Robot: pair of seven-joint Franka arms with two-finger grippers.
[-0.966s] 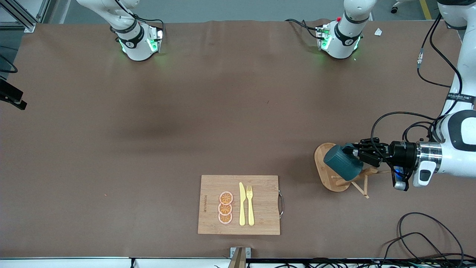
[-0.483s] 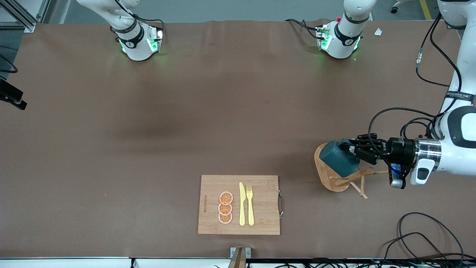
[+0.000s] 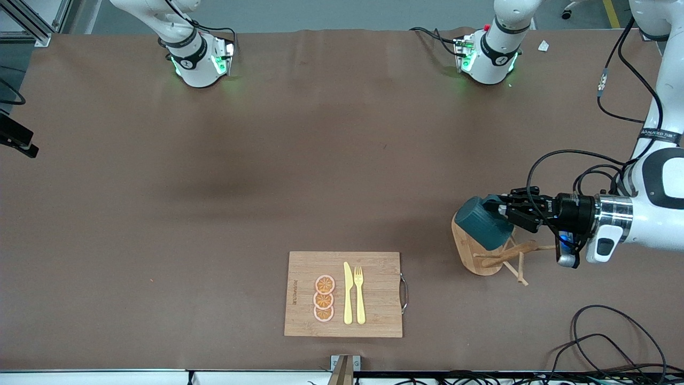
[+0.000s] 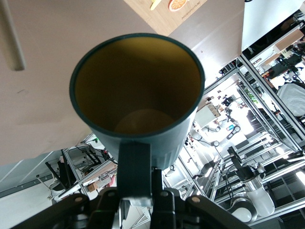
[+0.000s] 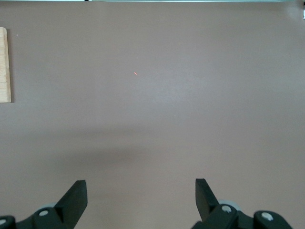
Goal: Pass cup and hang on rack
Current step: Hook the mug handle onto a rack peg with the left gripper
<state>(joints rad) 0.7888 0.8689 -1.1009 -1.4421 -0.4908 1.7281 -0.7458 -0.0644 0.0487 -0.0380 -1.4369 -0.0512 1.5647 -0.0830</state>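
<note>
Cup [image 3: 482, 223], tipped on its side, is clamped by its handle in my left gripper [image 3: 504, 209] over the rack [image 3: 475, 255], toward the left arm's end of the table [image 3: 267, 176]. My right gripper [image 5: 140, 196] waits, fingers apart, over bare table.

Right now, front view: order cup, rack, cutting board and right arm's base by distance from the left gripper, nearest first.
1. cup: held by its handle in the left gripper, over the rack.
2. rack: directly beneath, at the left arm's end of the table.
3. cutting board: mid-table, nearer the front camera.
4. right arm's base: at the right arm's end of the table.
</note>
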